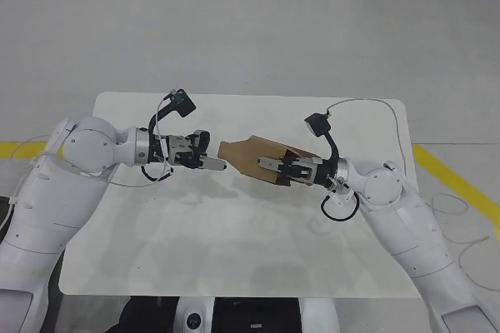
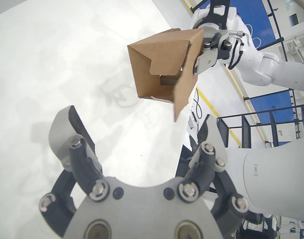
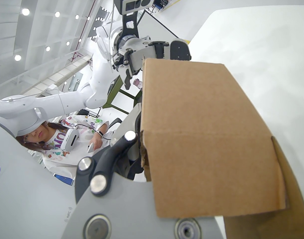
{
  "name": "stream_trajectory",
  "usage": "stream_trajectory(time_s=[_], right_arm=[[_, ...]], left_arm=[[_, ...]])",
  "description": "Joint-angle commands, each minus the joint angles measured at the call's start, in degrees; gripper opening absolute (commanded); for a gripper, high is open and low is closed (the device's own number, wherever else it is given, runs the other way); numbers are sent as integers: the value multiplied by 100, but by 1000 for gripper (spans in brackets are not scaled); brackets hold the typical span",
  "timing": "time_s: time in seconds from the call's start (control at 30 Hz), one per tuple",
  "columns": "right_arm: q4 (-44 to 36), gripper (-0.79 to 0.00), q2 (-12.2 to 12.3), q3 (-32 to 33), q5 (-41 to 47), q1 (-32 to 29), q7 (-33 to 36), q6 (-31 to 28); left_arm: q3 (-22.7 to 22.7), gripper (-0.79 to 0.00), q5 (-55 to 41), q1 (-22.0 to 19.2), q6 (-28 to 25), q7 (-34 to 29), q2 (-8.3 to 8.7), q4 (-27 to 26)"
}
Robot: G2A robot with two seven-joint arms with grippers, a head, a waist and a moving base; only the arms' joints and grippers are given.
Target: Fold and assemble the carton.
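Observation:
A brown cardboard carton [image 1: 254,156] hangs above the middle of the white table [image 1: 233,250], formed into a tube. My right gripper [image 1: 277,165] is shut on its wall at the end away from the left arm. In the right wrist view the carton [image 3: 204,138] covers most of that gripper, with one finger [image 3: 135,125] showing beside it. In the left wrist view the carton [image 2: 161,63] turns its open end toward me, one flap folded in and a long flap hanging out. My left gripper [image 2: 142,125] is open and holds nothing, a short gap from that open end [image 1: 215,161].
A thin cable [image 1: 375,104] loops over the table's far right corner. Yellow floor tape [image 1: 458,187] runs past both sides of the table. Bare tabletop lies in front of and behind the two grippers.

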Motion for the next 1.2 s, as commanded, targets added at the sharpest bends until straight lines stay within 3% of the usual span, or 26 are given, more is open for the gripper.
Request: stream_trajectory(time_s=[0.0, 0.6, 1.17], right_arm=[[-29, -785, 1, 16, 49, -15, 6, -36], [-108, -785, -14, -14, -107, 29, 43, 108], [-256, -785, -36, -71, 82, 35, 168, -71]], left_arm=[[1, 0, 2, 0, 8, 11, 0, 18], [-116, 0, -251, -2, -98, -64, 30, 2], [128, 0, -50, -157, 100, 61, -38, 279]])
